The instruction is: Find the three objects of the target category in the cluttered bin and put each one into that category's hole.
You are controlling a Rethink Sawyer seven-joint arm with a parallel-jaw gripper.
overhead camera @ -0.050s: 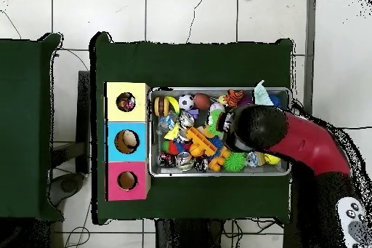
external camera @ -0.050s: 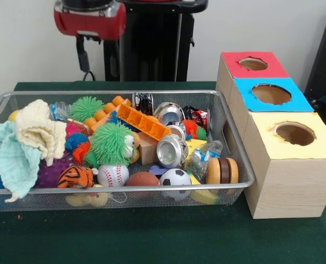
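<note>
My fingers are hiding beneath my arm [overhead camera @ -0.050s: 261,125], so I cannot tell their spread. I am hovering over the cluttered bin [external camera @ -0.050s: 152,190], and the holed box [external camera @ -0.050s: 287,176] is sitting beyond its opposite end.

no legible text, labels, brands or numbers on anything

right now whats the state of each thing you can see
wire bin: full, cluttered
red hole: open
blue hole: open
yellow hole: open
silver can: on its side
cloths: draped over the bin's rim
arm: above the bin
</note>
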